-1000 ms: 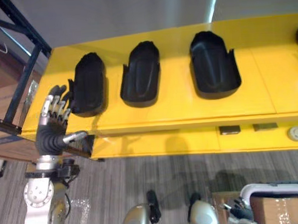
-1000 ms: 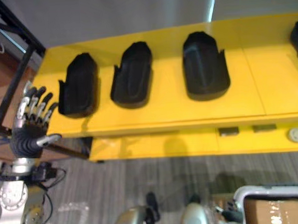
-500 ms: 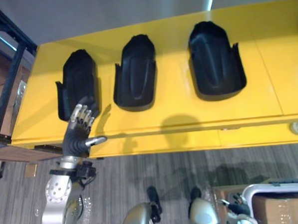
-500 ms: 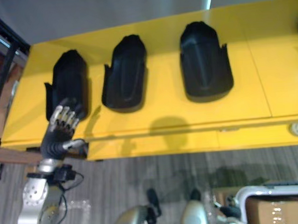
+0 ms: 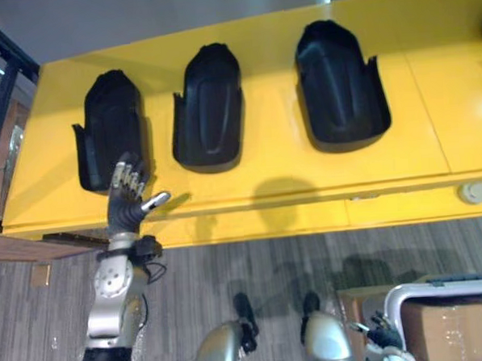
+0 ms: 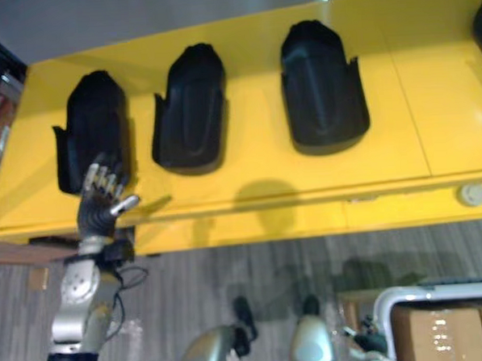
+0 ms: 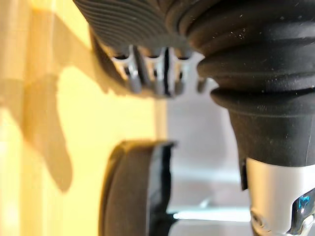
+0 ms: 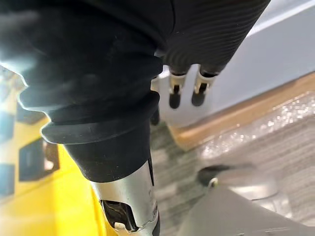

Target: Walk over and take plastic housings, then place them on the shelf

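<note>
Carpet [image 5: 229, 270] in grey is covering the floor nearest the camera, with a cardboard box [image 5: 459, 331] sitting inside a white frame [image 5: 409, 297] at the lower right. The right hand [image 8: 216, 29] is hanging low above that floor, open, its fingers spread. The left hand [image 5: 125, 207] is reaching up at the near edge of the yellow table [image 5: 305, 177], its fingers [image 5: 127, 172] pointing straight and slightly spread, thumb sticking out sideways, holding nothing. Its fingertips are overlapping the near end of the left housing [image 5: 109, 123]; contact cannot be told. Farther right, the middle housing [image 5: 209, 109] and the right housing [image 5: 337, 82] are lying on the tabletop, each apart from its neighbour. A dark shelf frame [image 5: 1, 112] is standing beyond the table's left end.
</note>
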Available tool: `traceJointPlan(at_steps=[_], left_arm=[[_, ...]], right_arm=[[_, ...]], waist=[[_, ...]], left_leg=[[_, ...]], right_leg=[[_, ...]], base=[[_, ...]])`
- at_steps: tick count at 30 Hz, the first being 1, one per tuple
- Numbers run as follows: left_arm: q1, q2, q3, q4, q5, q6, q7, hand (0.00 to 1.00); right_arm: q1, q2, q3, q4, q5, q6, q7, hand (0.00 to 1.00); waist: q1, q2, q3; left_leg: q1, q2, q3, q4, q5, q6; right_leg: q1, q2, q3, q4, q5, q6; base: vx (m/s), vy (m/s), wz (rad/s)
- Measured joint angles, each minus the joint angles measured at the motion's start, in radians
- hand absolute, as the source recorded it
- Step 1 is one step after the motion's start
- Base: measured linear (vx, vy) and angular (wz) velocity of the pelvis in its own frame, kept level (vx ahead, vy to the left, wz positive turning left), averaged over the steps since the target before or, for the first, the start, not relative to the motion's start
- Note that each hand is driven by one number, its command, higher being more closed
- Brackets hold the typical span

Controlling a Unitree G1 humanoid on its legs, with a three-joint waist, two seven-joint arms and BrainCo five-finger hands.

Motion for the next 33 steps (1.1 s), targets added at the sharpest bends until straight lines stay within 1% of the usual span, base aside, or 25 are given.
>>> traceJointPlan(at_steps=[3,6,10,12,17,20,24,25,29,31,32,33], left_arm=[[-0.017,0.000,-0.015,0.016,0.000,0.007,0.011,0.00],[-0.031,0.000,-0.017,0.022,0.000,0.009,0.018,0.00],[-0.065,0.001,-0.016,0.061,0.000,0.013,0.054,0.00],[-0.078,0.001,-0.016,0.072,-0.001,0.013,0.057,0.00],[-0.097,0.001,-0.014,0.088,0.000,0.005,0.063,0.00],[-0.109,0.001,-0.011,0.091,0.000,-0.004,0.079,0.00],[-0.114,0.000,-0.006,0.091,-0.003,-0.018,0.075,0.00],[-0.117,0.000,-0.006,0.091,-0.003,-0.023,0.074,0.00],[-0.118,0.000,-0.006,0.081,-0.009,-0.064,0.051,0.00],[-0.118,-0.001,-0.006,0.063,-0.010,-0.095,0.049,0.00],[-0.118,-0.004,-0.006,0.031,-0.010,-0.127,0.038,0.00],[-0.118,-0.012,-0.006,0.004,-0.010,-0.144,0.033,0.00]], right_arm=[[0.000,0.006,-0.002,0.000,0.000,0.002,0.001,0.00],[-0.001,0.008,-0.004,0.000,0.000,0.002,0.006,0.00],[-0.008,0.014,-0.022,0.000,0.000,0.002,0.020,0.00],[-0.009,0.014,-0.022,0.000,0.000,0.002,0.020,0.00],[-0.014,0.014,-0.022,0.000,0.000,0.003,0.021,0.00],[-0.021,0.015,-0.022,0.000,-0.001,0.003,0.021,0.00],[-0.022,0.017,-0.022,0.000,-0.001,0.003,0.022,0.00],[-0.023,0.017,-0.022,0.000,-0.001,0.002,0.022,0.00],[-0.025,0.020,-0.022,0.001,-0.001,0.002,0.022,0.00],[-0.025,0.022,-0.022,0.001,-0.001,0.002,0.022,0.00],[-0.025,0.022,-0.022,0.004,-0.001,0.002,0.022,0.00],[-0.025,0.024,-0.022,0.008,-0.001,0.002,0.022,0.00]], waist=[[0.000,-0.001,0.001],[-0.001,-0.001,0.001],[-0.001,-0.010,0.006],[-0.001,-0.014,0.009],[-0.002,-0.018,0.011],[-0.003,-0.021,0.013],[-0.002,-0.027,0.020],[-0.002,-0.027,0.024],[-0.002,-0.028,0.029],[-0.002,-0.028,0.029],[-0.002,-0.028,0.029],[-0.002,-0.028,0.029]], left_leg=[[-0.008,0.005,0.005,0.031,-0.020,0.002],[-0.007,0.004,0.011,0.036,-0.025,0.004],[-0.010,0.009,0.017,0.065,-0.044,0.004],[-0.010,0.009,0.019,0.069,-0.047,0.004],[-0.017,0.010,0.018,0.083,-0.054,0.006],[-0.027,0.015,0.017,0.101,-0.063,0.007],[-0.027,0.015,0.017,0.101,-0.063,0.006],[-0.027,0.015,0.017,0.102,-0.063,0.006],[-0.028,0.016,0.017,0.106,-0.066,0.006],[-0.031,0.019,0.017,0.118,-0.073,0.006],[-0.032,0.019,0.017,0.123,-0.076,0.007],[-0.035,0.019,0.016,0.128,-0.079,0.008]], right_leg=[[0.001,0.001,0.003,0.002,0.000,0.000],[0.001,-0.002,0.008,0.003,0.000,0.001],[0.002,0.000,0.024,0.010,0.000,0.001],[0.002,-0.001,0.027,0.011,0.001,0.001],[0.002,-0.001,0.027,0.011,0.001,0.003],[0.001,0.000,0.026,0.011,0.001,0.003],[0.001,0.000,0.025,0.011,0.001,0.003],[0.001,0.000,0.025,0.012,0.001,0.003],[0.001,0.000,0.026,0.013,0.001,0.003],[0.003,0.001,0.026,0.013,0.001,0.003],[0.003,0.001,0.025,0.013,0.001,0.003],[0.003,0.001,0.025,0.013,0.001,0.003]], base=[[0.01,0.004,-0.05],[0.00,0.008,-0.05],[-0.02,0.013,-0.08],[-0.04,0.013,-0.06],[0.00,0.000,0.00],[0.00,0.000,0.00],[0.00,0.000,0.00],[0.00,0.000,0.00],[0.00,0.000,0.00],[0.00,0.000,0.00],[0.00,0.000,0.00],[0.00,0.000,0.00]])
